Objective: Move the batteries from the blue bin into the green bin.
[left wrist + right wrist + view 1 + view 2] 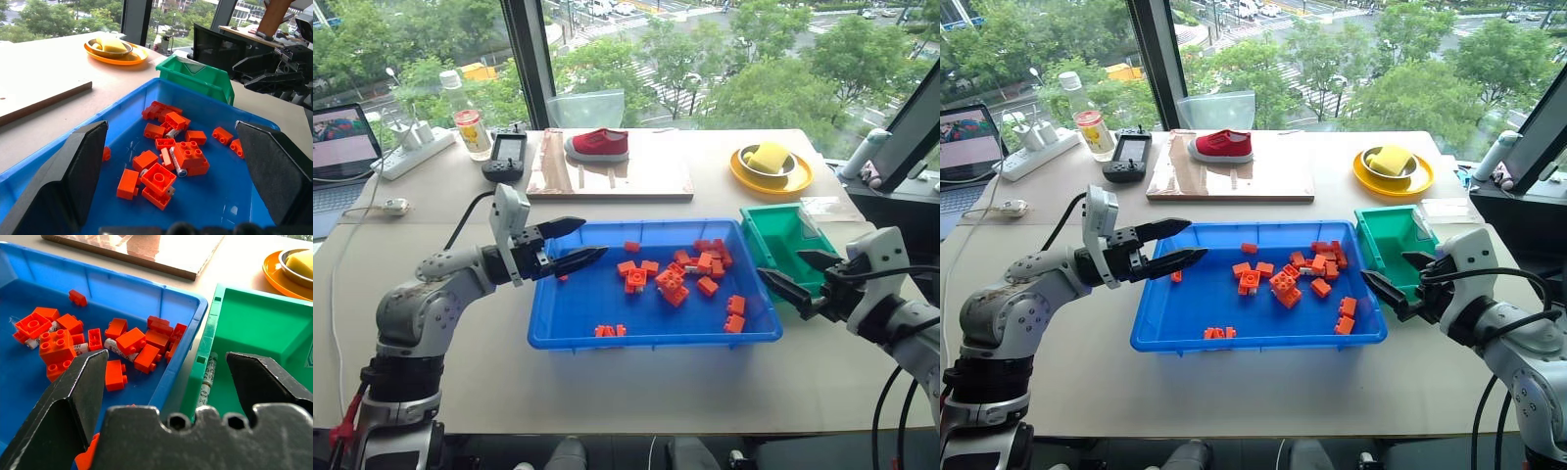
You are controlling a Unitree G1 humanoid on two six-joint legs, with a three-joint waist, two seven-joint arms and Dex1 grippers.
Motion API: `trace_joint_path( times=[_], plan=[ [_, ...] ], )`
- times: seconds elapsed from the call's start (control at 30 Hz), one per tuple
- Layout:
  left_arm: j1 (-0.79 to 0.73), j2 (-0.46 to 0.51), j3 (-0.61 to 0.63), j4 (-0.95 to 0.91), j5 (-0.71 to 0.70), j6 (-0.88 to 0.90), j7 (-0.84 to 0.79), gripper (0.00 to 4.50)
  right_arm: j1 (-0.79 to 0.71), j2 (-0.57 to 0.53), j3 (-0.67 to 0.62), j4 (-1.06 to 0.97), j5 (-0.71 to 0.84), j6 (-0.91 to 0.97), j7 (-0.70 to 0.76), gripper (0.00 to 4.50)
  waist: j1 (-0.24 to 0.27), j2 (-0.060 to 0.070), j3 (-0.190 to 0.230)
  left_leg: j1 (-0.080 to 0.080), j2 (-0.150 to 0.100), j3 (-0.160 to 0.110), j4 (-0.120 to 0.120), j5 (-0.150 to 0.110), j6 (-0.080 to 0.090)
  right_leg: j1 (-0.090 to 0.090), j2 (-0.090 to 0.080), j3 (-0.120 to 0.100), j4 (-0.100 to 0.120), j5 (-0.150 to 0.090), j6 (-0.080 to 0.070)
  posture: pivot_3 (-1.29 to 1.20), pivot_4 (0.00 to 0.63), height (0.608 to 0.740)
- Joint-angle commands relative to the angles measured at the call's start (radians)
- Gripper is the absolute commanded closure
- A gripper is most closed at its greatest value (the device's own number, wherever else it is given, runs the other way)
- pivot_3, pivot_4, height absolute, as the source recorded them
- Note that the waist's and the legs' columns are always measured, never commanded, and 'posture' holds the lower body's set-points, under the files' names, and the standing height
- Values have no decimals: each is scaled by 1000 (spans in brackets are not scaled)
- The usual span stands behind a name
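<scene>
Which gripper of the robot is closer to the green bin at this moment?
Right. The right gripper hangs open at the green bin's front edge. The left gripper is open over the far left side of the blue bin.

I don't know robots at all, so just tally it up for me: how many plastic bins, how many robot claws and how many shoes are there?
Bins: 2, the blue bin and the green bin
Claws: 2, the left claw and the right claw
Shoes: 1, the red shoe
Total: 5

Glossy smooth plastic blue bin (558, 338) and green bin (773, 230); metal batteries (208, 374); glossy wooden board (636, 176).
</scene>
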Motion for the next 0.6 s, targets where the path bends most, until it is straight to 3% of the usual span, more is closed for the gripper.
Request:
trace_joint_path(
  times=[0.03,0.2,0.3,0.47,0.6],
  plan=[
    [8,54,-9,-36,7,-8,-49,0,0,-29,-31,-23,11,-10,21,24,0,0,0,0,0,0,0,0,0,0,0,0,0,0,0,0,150,740],
    [69,224,-8,-98,3,8,-176,0,-37,-118,24,20,-14,-4,81,24,-5,0,0,1,0,0,-1,-1,1,-1,1,1,0,0,0,0,150,740],
    [102,290,21,-118,-13,12,-218,0,-154,-148,148,87,-54,-31,124,24,-4,0,0,1,0,0,0,0,1,0,1,1,0,0,0,0,150,740],
    [98,269,8,-105,-18,12,-206,0,-409,-131,405,274,-190,-45,163,24,-4,1,1,1,1,0,0,0,1,0,1,1,0,0,0,0,150,740],
    [91,254,1,-110,-12,13,-199,0,-548,-83,537,432,-280,-60,195,24,-2,1,1,-1,1,0,0,0,1,-1,0,0,-1,0,0,0,150,740]
  ],
)
